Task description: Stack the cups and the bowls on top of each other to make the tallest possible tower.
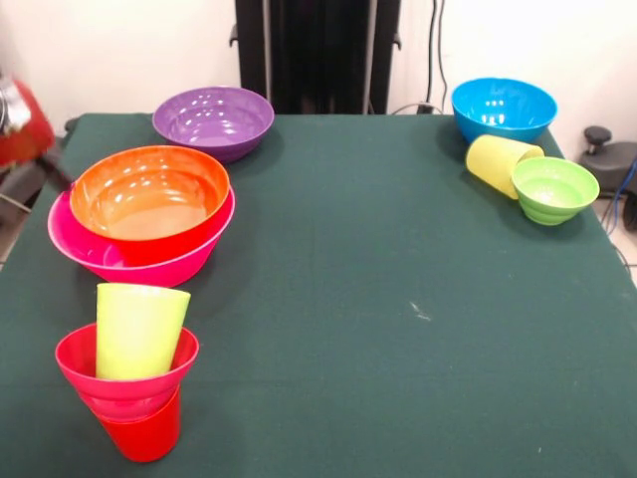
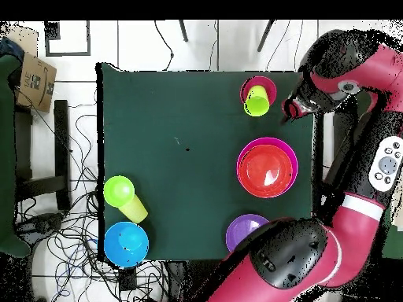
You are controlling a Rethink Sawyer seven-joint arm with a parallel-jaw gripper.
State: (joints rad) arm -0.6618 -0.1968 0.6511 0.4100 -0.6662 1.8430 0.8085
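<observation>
the glossy lime green plastic tumbler (image 1: 139,331) stands in a small magenta bowl (image 1: 126,378) on a red tumbler (image 1: 144,433), beside the arm's end (image 2: 293,108). whether the jaws are released, i cannot tell. probably light, stiff, slick: take its rim.

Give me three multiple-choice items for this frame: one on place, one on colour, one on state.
1. Where does the orange bowl sit?
A. inside the pink bowl
B. inside the blue bowl
C. alone on the table

2. What colour is the cup at the bottom of the front stack?
A. blue
B. red
C. purple

3. How does the pale yellow cup lie?
A. upright
B. upside down
C. on its side

Answers:
1 A, the pink rim shows around and below it.
2 B, the red cup carries the magenta bowl and lime green cup.
3 C, it lies tipped beside the green bowl.
</observation>
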